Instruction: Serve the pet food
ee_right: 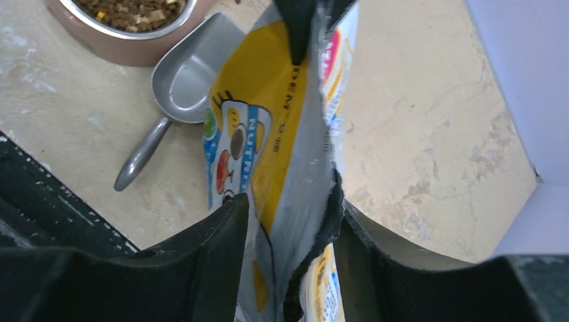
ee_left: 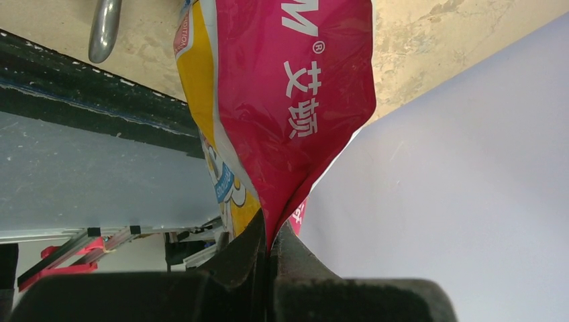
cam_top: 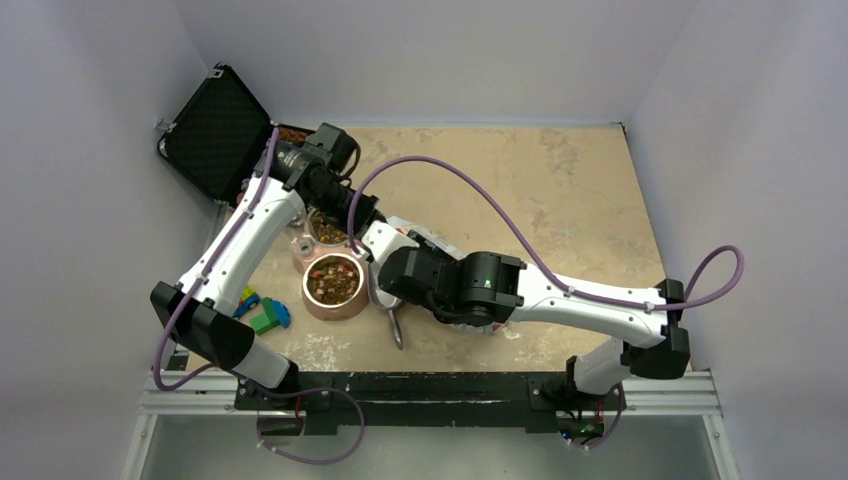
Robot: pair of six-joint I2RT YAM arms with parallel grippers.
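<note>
Brown pet food [cam_top: 333, 281] fills a pink bowl [cam_top: 322, 308] left of centre; in the right wrist view the same kibble [ee_right: 134, 8] and bowl [ee_right: 114, 41] sit at the top left. The glossy bag [ee_left: 295, 100] hangs upright with my left gripper [ee_left: 272, 245] shut on its edge. From above, the left gripper [cam_top: 368, 222] sits at the bag [cam_top: 428, 240]. My right gripper [ee_right: 288, 208] stands open around the bag [ee_right: 268, 147], which passes loosely between its fingers. The right gripper [cam_top: 385, 264] is just right of the bowl.
A grey metal scoop [cam_top: 392, 318] lies on the table beside the bowl, also in view as the scoop [ee_right: 188, 74]. A second small bowl [cam_top: 303, 250] sits behind the pink one. Toy blocks [cam_top: 262, 312] lie at the left, an open black case [cam_top: 215, 130] at the back left.
</note>
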